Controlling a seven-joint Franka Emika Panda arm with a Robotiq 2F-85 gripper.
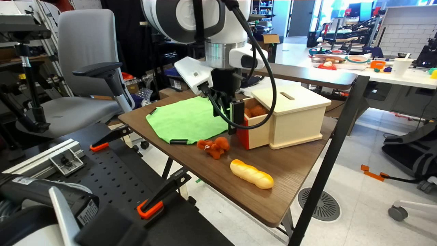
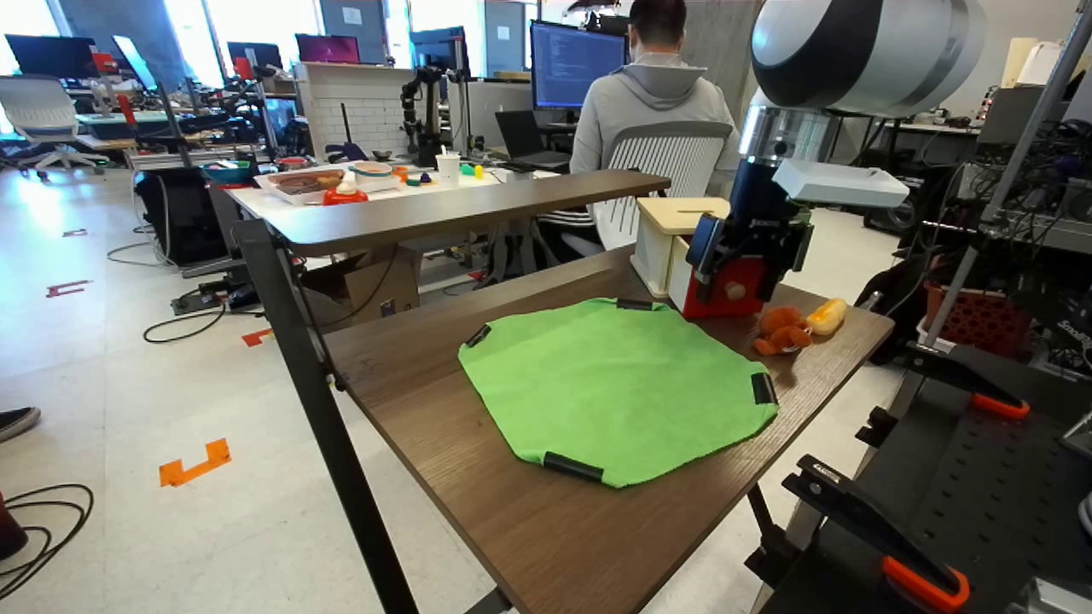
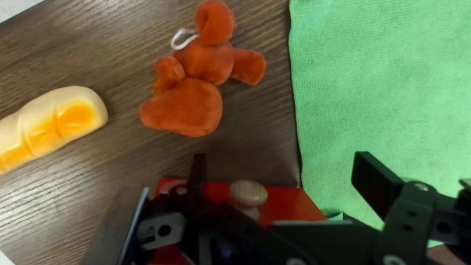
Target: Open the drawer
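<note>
The Robotiq gripper point(image 3: 282, 165) is pointing down at the front of the light wooden box point(image 1: 300, 124), its two fingers point(image 3: 375, 180) standing well apart and clasping nothing; in the wrist view I'm seeing the pale rounded knob point(image 3: 248, 193) sitting in the gap between them, with space showing on either side. That knob is sticking out from the red front panel point(image 3: 290, 203) of the drawer point(image 1: 260, 135), and the drawer is jutting partway out of the box, its red end facing an orange-brown plush toy point(image 3: 195, 81). Fuzzy brown contents point(image 1: 256, 111) are showing inside, though I'm not managing to make out what they are. The pale lid point(image 1: 304, 99), with a slot cut through it, is resting on top of the box. The plush toy is lying on the brown tabletop point(image 2: 597, 554), between the green cloth point(image 2: 623, 392) and a toy bread loaf point(image 1: 252, 174) and touching neither. The cloth is lying flat, black strips point(image 2: 573, 466) sitting along its edges. From the robot arm point(image 1: 222, 20) a black cable point(image 1: 274, 89) is looping down and crossing my sight of the drawer in an exterior view. Beyond the box, a person point(image 2: 657, 115) in a gray hoodie is sitting with their back turned in a pale chair point(image 2: 665, 158), facing a blue-lit monitor point(image 2: 567, 68).
</note>
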